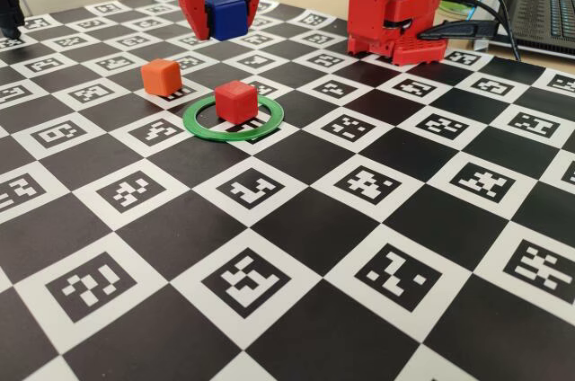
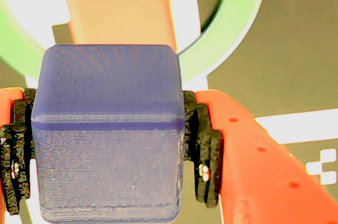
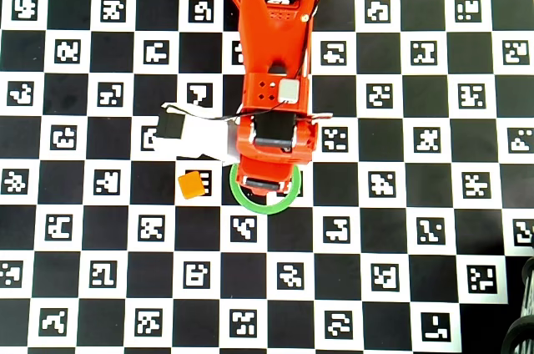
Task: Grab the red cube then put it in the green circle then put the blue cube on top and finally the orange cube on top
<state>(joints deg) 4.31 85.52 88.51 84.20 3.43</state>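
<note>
Reaching down over the checkered board from above in the overhead view, hiding the upper part of the green circle and some of its inside. Gripper clamped on the blue cube — black pads pressed to both sides, held clear of the board. Red cube seated inside the ring in the fixed view; blurred above the blue one in the wrist view. Orange cube just left of the ring, apart — upper fingers cut off at the frame top.

Low front, wrist close-up, overhead.
</note>
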